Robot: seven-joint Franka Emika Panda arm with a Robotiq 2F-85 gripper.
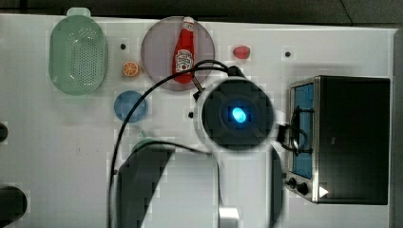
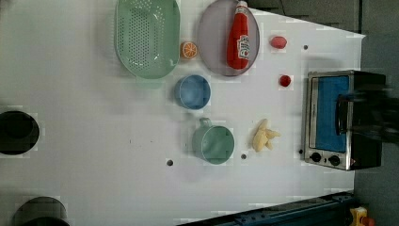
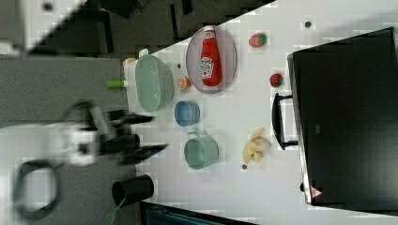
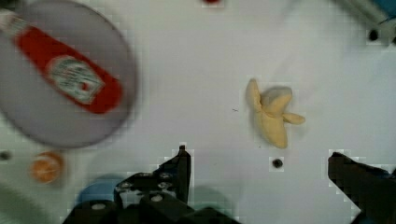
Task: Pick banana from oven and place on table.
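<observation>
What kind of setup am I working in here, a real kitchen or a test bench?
Most likely a lab test bench dressed as a kitchen: a white table with regularly spaced dark dots, a toaster oven, and toy food such as the banana and a ketchup bottle on a plate.

Top view straight down over the table (image 1: 57, 142); left and right views high, steep, sharing ketchup bottle (image 2: 239, 37) and oven (image 3: 347, 117); wrist view close above.
</observation>
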